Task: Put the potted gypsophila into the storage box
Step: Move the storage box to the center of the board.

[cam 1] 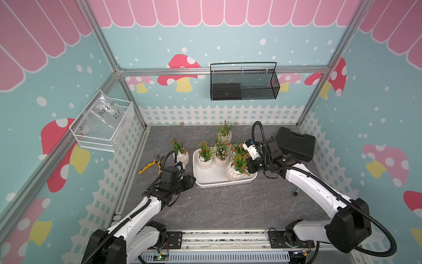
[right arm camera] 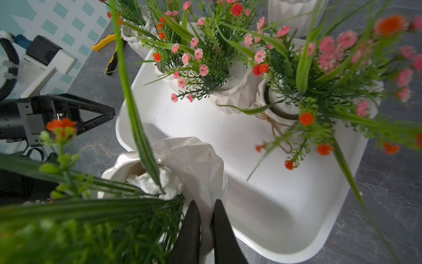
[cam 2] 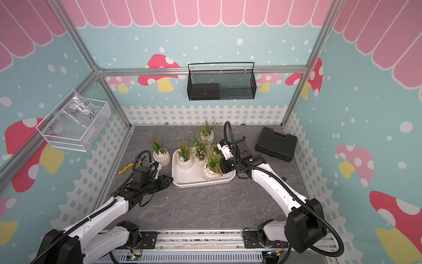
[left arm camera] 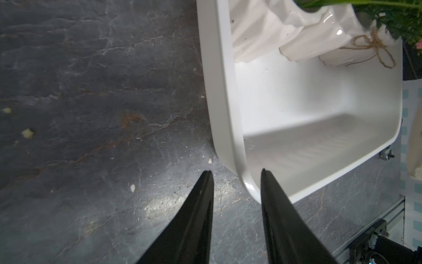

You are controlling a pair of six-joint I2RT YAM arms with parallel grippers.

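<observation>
Held pot (right arm camera: 194, 160) of the potted gypsophila: white, ribbed, orange-red flowers. It is at the near right corner of the storage box (cam 1: 219, 184). Cannot tell whether its base rests on the box floor.

Right gripper (right arm camera: 205, 202): clamped on this pot's wall at the rim, one finger inside the pot and one outside. The pot is directly ahead of the fingertips, and its foliage spreads across the wrist view.

Three more pots (cam 1: 204, 161) stand inside the box along its far side, close together. The rightmost is partly hidden behind the right arm.

Two pots are outside, on the table (cam 1: 228, 205): the left pot (cam 1: 182, 157) just beside the box's left wall, the rear pot (cam 1: 225, 137) just behind its far wall.

Left gripper (left arm camera: 235, 173): fingers apart, low at the box's near left corner, with the rim corner lying between the fingertips. Contact with the rim cannot be told.

Yellow pliers (cam 1: 149, 165) lie left of the left pot. Black case (cam 1: 294, 144) lies at far right.
</observation>
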